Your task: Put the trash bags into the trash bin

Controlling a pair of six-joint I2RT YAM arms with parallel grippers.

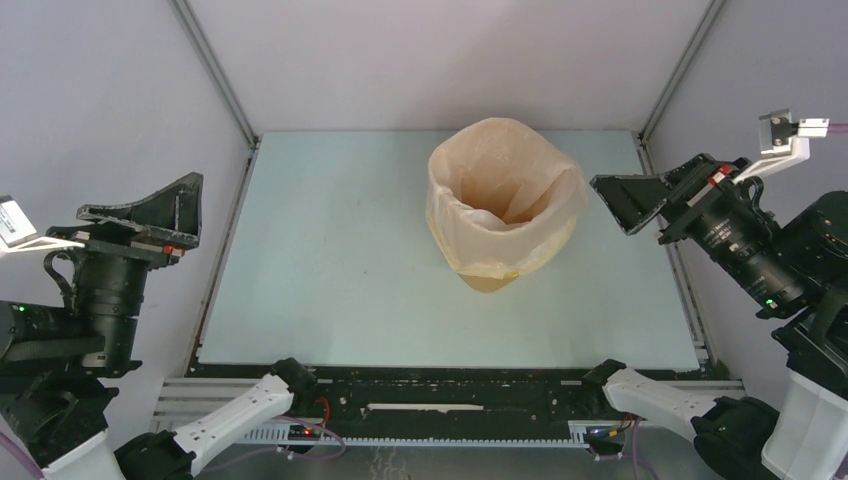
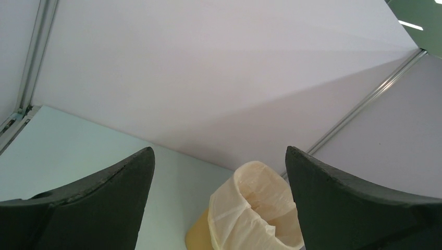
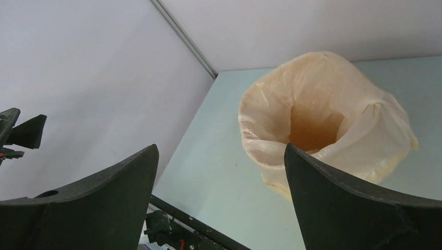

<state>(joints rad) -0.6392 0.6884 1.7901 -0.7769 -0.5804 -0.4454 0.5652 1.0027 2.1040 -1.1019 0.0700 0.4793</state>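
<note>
trash bin (image 1: 488,281) upright, slightly right of centre on surface (image 1: 330,270), trash bag (image 1: 505,190) lining it, draped over rim | left fingers (image 1: 150,210) fully spread, empty, well apart | right fingers (image 1: 630,200) fully spread, empty, nearer, bin to their left

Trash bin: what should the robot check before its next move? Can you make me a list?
1. Trash bin stands upright on the table: ok.
2. Trash bag lines the bin and folds over its rim: ok.
3. Bag's mouth is open at the top: ok.
4. Left gripper is open, holds nothing and is well away from the bin: ok.
5. Right gripper is open, holds nothing and is not touching the bin: ok.
6. Bag reaches the bottom of the bin: cannot tell, the bottom is hidden.
</note>
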